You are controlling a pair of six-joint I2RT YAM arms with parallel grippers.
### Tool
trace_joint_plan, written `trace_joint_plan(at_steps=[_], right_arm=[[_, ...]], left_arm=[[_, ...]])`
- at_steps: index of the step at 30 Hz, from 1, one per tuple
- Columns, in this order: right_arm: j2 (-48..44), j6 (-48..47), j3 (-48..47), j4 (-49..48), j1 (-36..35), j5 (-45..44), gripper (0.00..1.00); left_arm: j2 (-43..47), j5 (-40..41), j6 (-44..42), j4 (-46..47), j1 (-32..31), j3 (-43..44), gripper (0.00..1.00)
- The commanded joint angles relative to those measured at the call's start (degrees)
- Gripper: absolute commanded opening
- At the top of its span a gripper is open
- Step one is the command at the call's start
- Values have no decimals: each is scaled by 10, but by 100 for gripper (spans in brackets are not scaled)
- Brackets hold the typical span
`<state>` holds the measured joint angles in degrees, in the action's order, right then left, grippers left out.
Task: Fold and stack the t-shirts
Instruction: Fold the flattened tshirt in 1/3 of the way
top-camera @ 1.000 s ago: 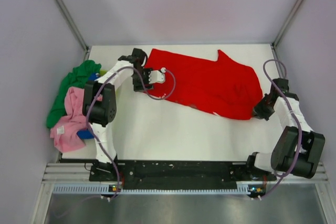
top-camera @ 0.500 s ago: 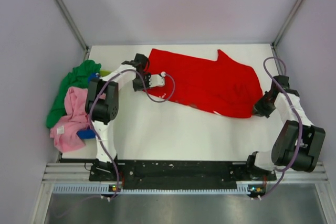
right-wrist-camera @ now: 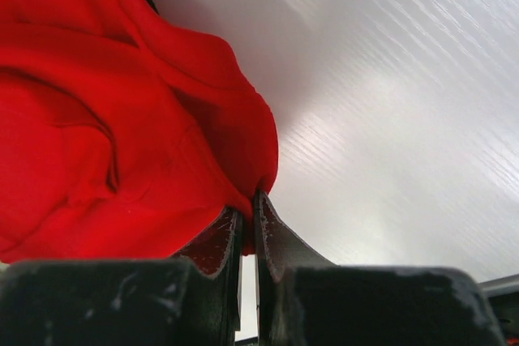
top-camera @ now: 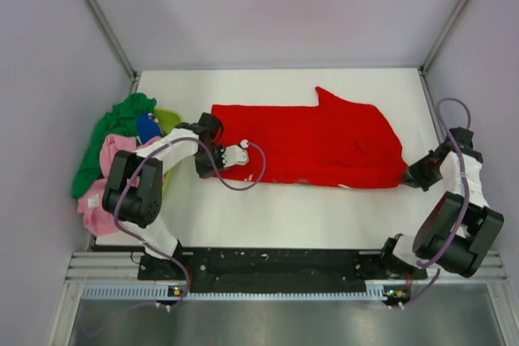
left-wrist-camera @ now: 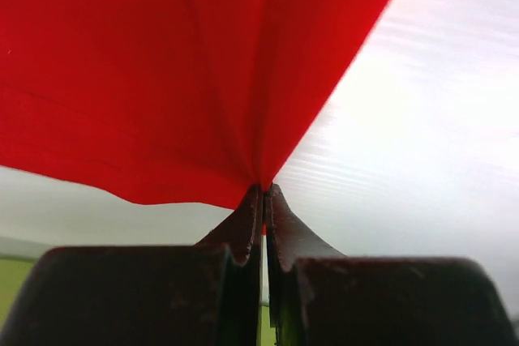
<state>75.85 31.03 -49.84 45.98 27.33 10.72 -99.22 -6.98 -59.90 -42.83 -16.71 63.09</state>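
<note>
**Red tee stretched between two arms.** A red t-shirt (top-camera: pixel 308 139) is lying spread across the middle of the white tabletop (top-camera: pixel 284 216), with a robot arm gripping each end of it.

On the left, the left pincer (top-camera: pixel 216 166) is pinching the near-left corner of the cloth. In the left wrist view its dark fingers (left-wrist-camera: pixel 242 228) are pressing together, and the red fabric is fanning up and away from their tips in taut folds.

On the right, the right pincer (top-camera: pixel 410 177) is clamping the near-right edge of the same shirt. There the cloth is bunching into soft rolls just above its fingers (right-wrist-camera: pixel 212 242).

One sleeve is poking out toward the far edge of the tabletop. The near hem is running in a nearly straight line from one pincer to the other.

At the left edge of the tabletop, the other shirts are sitting in a loose heap — a green t-shirt (top-camera: pixel 109 131) farthest out and a pink t-shirt (top-camera: pixel 109 176) draping nearer the arm bases. A patch of a blue t-shirt (top-camera: pixel 147 126) is showing beside them. A lime-green basket (top-camera: pixel 168 117) is peeking out at the heap's inner side — though how much of the heap is resting inside it is hard to tell from above.
</note>
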Motion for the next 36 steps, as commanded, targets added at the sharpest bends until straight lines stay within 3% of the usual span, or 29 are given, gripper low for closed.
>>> trace_joint_plan(at_steps=[1,4,7,8,10,14,18,22,26,32,36], right_arm=[[-26,9,26,3,33,4,0],[-36,11,41,1,34,-15,3],[-40,16,42,3,34,-56,52],[-40,18,40,4,35,-67,64],[-43,23,28,7,36,-83,71],[-57,11,-18,4,26,-90,73],[-71,-54,-64,-7,-103,-117,68],[-20,-59,-68,-12,-220,-109,57],[46,-55,-58,-19,-235,-58,45],[109,-73,-60,-53,-260,3,43],[140,-70,-67,-54,-260,-11,43]], left_arm=[[80,-65,42,-121,-34,-58,3],[135,-109,43,-145,-60,-108,13],[168,-116,51,-159,-71,-123,26],[170,-108,59,-158,-70,-121,33],[168,-81,82,-156,-70,-108,42],[162,-47,116,-174,-59,-43,54],[154,-55,144,-161,-46,35,54],[124,-40,208,-79,-24,65,56],[69,-40,257,-46,18,94,57],[46,-22,272,-19,41,78,57],[52,-29,271,-3,41,57,57]])
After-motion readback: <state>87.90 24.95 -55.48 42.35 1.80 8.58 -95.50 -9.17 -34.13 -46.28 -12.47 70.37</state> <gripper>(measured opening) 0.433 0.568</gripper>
